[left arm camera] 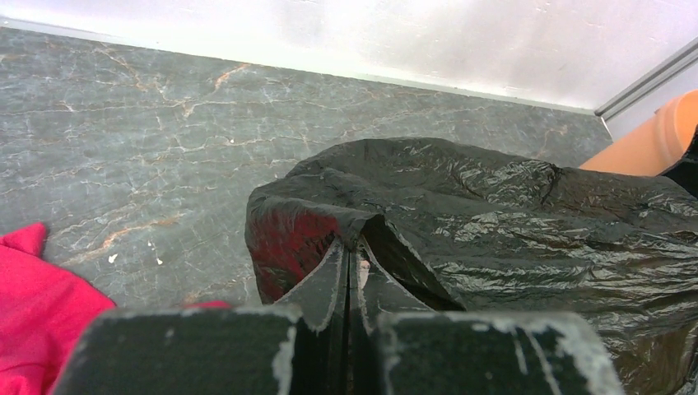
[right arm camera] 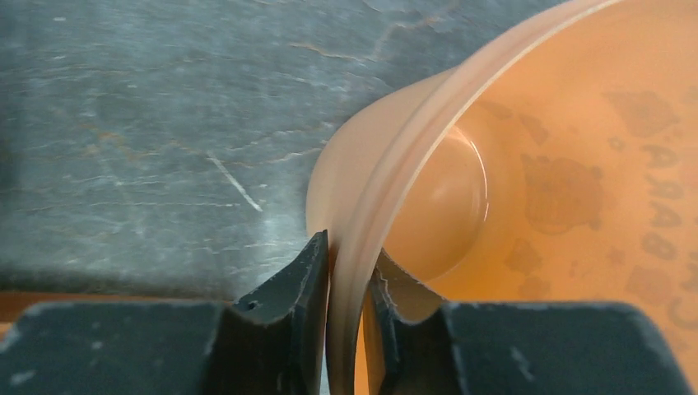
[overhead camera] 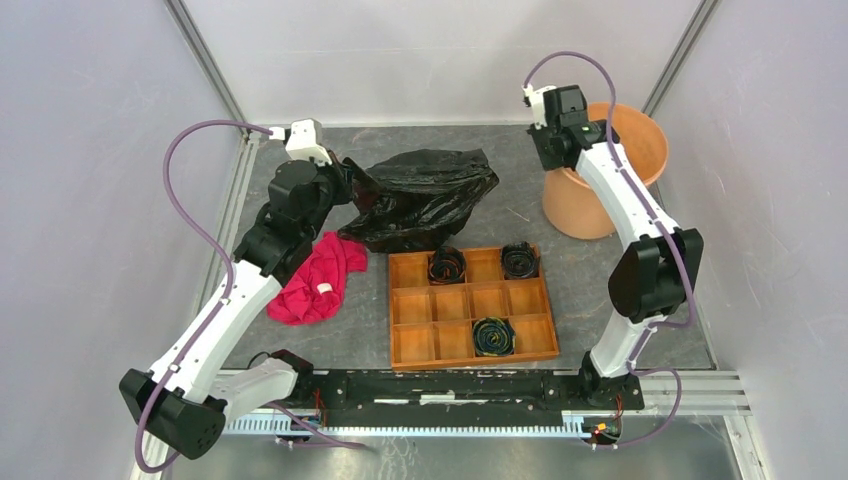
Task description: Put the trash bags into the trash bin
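The black glossy trash bag (overhead camera: 430,195) lies crumpled at the middle back of the table. My left gripper (overhead camera: 352,182) is shut on its left edge; in the left wrist view the fingertips (left arm camera: 352,247) pinch a fold of the film (left arm camera: 494,214). The pale orange trash bin (overhead camera: 590,205) stands at the back right. My right gripper (overhead camera: 562,165) is shut on its near-left rim. In the right wrist view the rim (right arm camera: 411,140) runs between the two fingers (right arm camera: 346,251), one finger outside the wall and one inside. The bin's inside (right arm camera: 576,164) holds nothing visible.
A red cloth (overhead camera: 320,280) lies under my left arm, also seen low left in the left wrist view (left arm camera: 41,304). A compartmented wooden tray (overhead camera: 470,345) with three coiled cables sits front centre. Walls and metal rails enclose the table.
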Tool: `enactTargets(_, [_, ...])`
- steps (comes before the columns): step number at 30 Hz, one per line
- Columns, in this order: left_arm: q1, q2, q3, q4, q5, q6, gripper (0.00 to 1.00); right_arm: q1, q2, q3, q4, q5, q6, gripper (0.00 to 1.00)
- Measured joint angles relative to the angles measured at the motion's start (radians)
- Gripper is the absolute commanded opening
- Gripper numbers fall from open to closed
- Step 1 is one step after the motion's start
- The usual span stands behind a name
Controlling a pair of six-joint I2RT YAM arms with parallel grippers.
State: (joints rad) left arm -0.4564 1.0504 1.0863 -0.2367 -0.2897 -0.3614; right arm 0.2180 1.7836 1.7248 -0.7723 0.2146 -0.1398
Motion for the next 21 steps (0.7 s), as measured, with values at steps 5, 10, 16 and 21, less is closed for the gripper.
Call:
enactTargets(5, [0.007,0.0,-0.002,0.0,0.0,0.0,0.02,0.095,0.0,0.001,0.0,-0.077,-0.013,0.11])
enactTargets(10, [0.04,-0.005,-0.002,0.0,0.002,0.0,0.02,0.191,0.0,0.013,-0.002,-0.233,-0.015,0.09])
enactTargets(16, [0.05,-0.008,-0.003,-0.003,-0.024,0.0,0.02,0.273,0.0,0.024,-0.031,-0.341,-0.015,0.04])
enactTargets(21, [0.047,-0.008,-0.003,-0.014,-0.074,-0.001,0.02,0.286,0.0,0.024,-0.037,-0.36,-0.024,0.18])
